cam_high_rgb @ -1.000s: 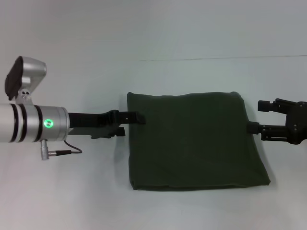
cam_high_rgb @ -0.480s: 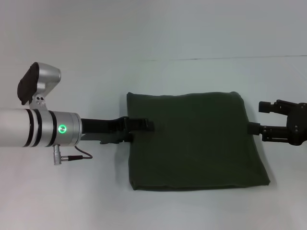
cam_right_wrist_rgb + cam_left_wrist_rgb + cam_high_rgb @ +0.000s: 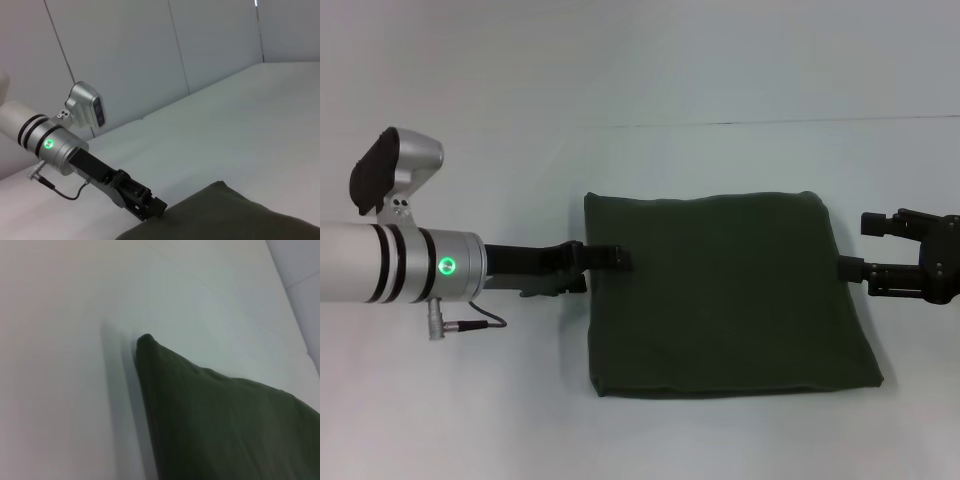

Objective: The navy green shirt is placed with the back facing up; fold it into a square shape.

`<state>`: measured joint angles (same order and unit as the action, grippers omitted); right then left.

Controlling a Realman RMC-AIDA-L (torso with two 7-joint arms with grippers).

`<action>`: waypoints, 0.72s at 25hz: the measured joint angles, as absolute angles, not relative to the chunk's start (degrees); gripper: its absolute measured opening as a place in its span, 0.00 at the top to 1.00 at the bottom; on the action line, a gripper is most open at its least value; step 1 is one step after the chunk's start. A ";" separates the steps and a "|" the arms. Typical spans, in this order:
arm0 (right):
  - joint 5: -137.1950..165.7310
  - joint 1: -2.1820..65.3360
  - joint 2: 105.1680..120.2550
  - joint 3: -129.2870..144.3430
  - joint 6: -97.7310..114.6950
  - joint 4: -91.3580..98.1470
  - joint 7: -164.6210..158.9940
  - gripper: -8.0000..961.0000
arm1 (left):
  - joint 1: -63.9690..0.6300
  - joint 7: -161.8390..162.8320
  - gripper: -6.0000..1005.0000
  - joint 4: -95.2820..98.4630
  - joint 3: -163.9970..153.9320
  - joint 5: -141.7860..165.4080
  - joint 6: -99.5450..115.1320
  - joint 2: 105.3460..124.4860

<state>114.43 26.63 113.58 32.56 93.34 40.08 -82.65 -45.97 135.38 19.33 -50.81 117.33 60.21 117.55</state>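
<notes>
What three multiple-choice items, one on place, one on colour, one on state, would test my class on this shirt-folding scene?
1. Where is the left pincer?
A. At the shirt's left edge
B. At its near edge
C. Far from it

2. What colour is the navy green shirt?
A. Red
B. Dark olive green
C. White

3. What state is the shirt in?
A. Spread flat, sleeves out
B. Hanging in the air
C. Folded into a rough square

Answers: 1 A, its tip overlaps that edge; 2 B, every view shows it; 3 C, no sleeves show on the table.

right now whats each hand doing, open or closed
Left hand: at the shirt's left edge, fingers over the cloth; it is open.
Right hand: open at the shirt's right edge, holding nothing.
</notes>
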 joint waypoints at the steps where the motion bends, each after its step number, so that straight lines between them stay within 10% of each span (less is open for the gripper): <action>1: 114.43 26.63 113.57 32.56 93.34 40.08 -82.63 0.04 | -45.96 135.54 0.09 19.32 -50.88 117.33 60.12 117.53; 18: 114.30 26.67 113.55 32.51 93.67 40.08 -82.61 0.04 | -46.40 138.02 0.13 18.65 -50.98 117.28 60.85 119.35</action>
